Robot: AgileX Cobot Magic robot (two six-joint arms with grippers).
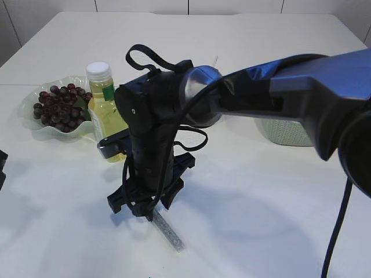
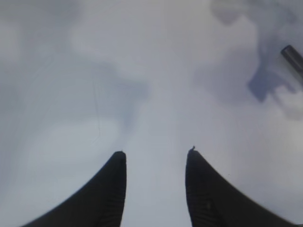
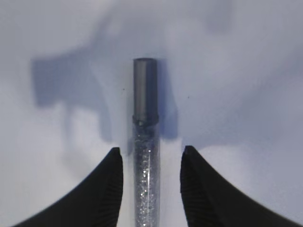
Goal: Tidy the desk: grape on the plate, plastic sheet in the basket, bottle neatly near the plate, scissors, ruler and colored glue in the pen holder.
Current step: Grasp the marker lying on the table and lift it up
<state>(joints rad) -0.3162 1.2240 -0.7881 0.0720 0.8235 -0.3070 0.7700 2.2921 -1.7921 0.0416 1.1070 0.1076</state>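
Glue: I see the glue [image 3: 145, 142] lying flat on the table [image 1: 261, 197], lower middle of the exterior frame, running between my right gripper [image 3: 149, 156] fingers.
Right jaws: apart, either side of the tube, not touching it.
Right arm: reaching in from the right, wrist pointing down.
Left gripper [image 2: 156, 156]: apart, over bare table.

The exterior view looks down at a slant from above the white table [image 1: 278, 231], close behind the right arm. The right wrist view points straight down, very near the surface, the left at a tilt from higher up, each past its own black fingertips. The silver glitter glue tube with a grey cap [image 3: 145, 142] appears in all three views.
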